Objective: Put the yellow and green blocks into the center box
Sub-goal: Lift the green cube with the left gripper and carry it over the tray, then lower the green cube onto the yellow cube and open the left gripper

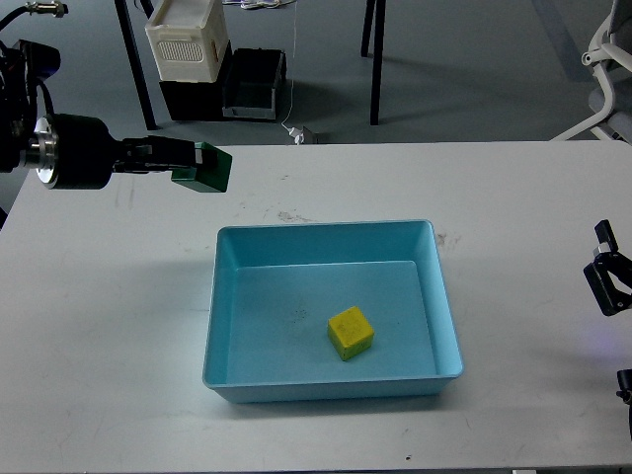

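Note:
My left gripper point(188, 164) is shut on the green block point(204, 167) and holds it in the air above the table, up and left of the light blue box point(229, 296). The yellow block point(351, 332) lies inside the box, a little right of its middle. My right gripper point(607, 276) shows only in part at the right edge of the view, low over the table; I cannot tell whether it is open or shut.
The white table point(513, 197) has its front edge at the bottom of the view. Behind the table stand a white crate point(185, 38) on black boxes and dark table legs point(376, 59). A white chair point(607, 69) is at the far right.

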Robot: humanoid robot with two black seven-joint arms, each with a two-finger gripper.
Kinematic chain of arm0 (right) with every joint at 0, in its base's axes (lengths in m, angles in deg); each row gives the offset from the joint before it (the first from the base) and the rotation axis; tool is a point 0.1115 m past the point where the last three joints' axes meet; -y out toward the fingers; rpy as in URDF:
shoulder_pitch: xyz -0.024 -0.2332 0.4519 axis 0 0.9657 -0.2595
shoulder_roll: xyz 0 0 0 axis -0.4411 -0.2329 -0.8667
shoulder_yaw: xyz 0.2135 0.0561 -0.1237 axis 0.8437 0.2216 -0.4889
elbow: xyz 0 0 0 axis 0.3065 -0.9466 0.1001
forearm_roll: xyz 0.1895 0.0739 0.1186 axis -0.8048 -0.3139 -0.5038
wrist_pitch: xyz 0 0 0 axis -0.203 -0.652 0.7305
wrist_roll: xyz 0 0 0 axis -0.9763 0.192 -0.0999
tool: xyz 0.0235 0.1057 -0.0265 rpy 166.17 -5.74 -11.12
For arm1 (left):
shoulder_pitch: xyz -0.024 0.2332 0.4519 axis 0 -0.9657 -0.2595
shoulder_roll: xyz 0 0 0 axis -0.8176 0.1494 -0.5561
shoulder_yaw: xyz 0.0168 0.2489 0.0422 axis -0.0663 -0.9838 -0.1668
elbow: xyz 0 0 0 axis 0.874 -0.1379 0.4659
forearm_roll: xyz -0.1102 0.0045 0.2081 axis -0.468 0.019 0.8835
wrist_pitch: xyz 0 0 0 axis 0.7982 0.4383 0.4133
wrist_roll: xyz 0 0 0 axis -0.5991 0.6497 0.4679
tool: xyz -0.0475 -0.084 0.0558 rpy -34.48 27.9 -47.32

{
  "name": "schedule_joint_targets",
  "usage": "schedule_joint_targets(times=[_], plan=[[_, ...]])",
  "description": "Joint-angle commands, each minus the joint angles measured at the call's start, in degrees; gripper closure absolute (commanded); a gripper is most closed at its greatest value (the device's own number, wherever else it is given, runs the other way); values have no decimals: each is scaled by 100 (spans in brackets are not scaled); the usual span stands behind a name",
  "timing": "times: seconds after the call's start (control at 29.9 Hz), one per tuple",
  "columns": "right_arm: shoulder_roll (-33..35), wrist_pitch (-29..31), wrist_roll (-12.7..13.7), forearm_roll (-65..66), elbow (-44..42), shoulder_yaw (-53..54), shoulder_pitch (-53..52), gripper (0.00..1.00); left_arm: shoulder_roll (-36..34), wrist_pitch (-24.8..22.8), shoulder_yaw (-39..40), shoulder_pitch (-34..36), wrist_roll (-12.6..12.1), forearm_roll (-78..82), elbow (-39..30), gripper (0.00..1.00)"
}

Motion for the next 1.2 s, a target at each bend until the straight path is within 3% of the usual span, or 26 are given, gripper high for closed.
schedule_joint_targets(times=[0.0,0.13,0.33,0.6,0.8,0.9,0.94,1.0,1.17], plan=[[0,0,0,-2,-58,20,0,0,1015,-1,-82,366,-5,-317,91,99],[0,-9,-9,-2,-84,90,-17,0,2061,-1,-503,384,4,-300,504,99],[0,0,-9,-2,-225,116,-17,0,2924,-1,-1163,454,13,-143,680,99],[0,9,-9,7,-278,55,-9,0,3242,-1,-1743,445,39,464,768,98],[0,9,-9,7,-287,20,-26,0,3426,-1,-1858,393,4,464,812,88],[0,9,-9,7,-295,28,-17,0,3593,-1,-2033,384,4,464,952,81],[0,9,-9,7,-295,37,-17,0,3628,-1,-2034,367,13,456,1014,74],[0,17,-9,7,-295,64,-17,0,3646,-1,-2034,358,39,456,1076,45],[0,26,-9,7,-296,90,-17,0,3655,-1,-2007,366,136,403,1102,24]])
